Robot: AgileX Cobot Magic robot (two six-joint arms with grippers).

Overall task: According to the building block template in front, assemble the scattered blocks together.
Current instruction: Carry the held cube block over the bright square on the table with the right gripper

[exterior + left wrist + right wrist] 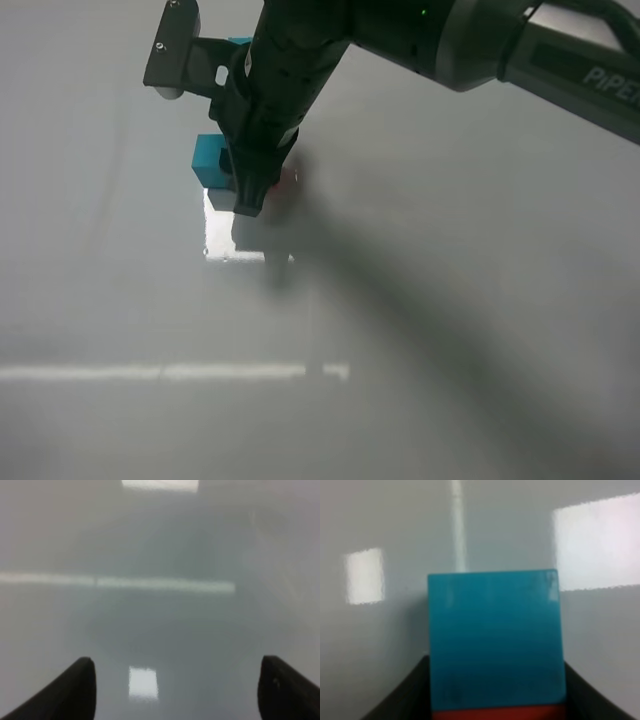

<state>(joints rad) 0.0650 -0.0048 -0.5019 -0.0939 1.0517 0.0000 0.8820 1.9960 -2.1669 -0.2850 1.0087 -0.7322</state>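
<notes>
Both scattered blocks [212,165], a teal matte cube [210,160] and a red matte cube [290,178], sit touching left of centre in the upper half of your overhead view, teal on the left, red on the right. Your right gripper [250,205] is clenched across the pair where they meet; its wrist view shows dark fingers [400,695] flanking both cubes. You cannot tell whether they rest on the grey bench [450,350]. Your left gripper [177,680] hangs released over the bench, grasping nothing.
</notes>
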